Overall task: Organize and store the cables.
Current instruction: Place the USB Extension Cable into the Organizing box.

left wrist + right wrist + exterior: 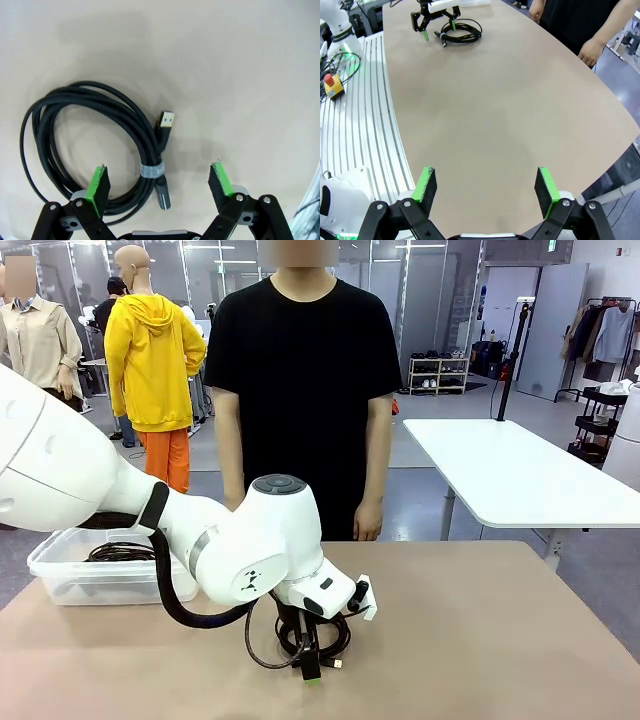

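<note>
A black cable coil point(146, 142), bound by a grey band point(151, 170) and showing a USB plug point(167, 121), lies on the tan table. My left gripper point(159, 182) hangs open just above it, green pads on either side of the banded stretch, not touching. In the front view the same coil point(338, 636) lies under the left gripper point(308, 660) near the table's front middle. More coiled black cables point(120, 552) rest inside a clear plastic bin point(60, 575) at the left. My right gripper point(487, 185) is open over bare table, holding nothing.
A person in a black shirt point(305, 370) stands at the far edge, hands down; one hand point(592, 50) is near the table rim. The left arm's thick black hose point(175, 600) loops down beside the bin. A ribbed metal rail point(365, 110) borders the table.
</note>
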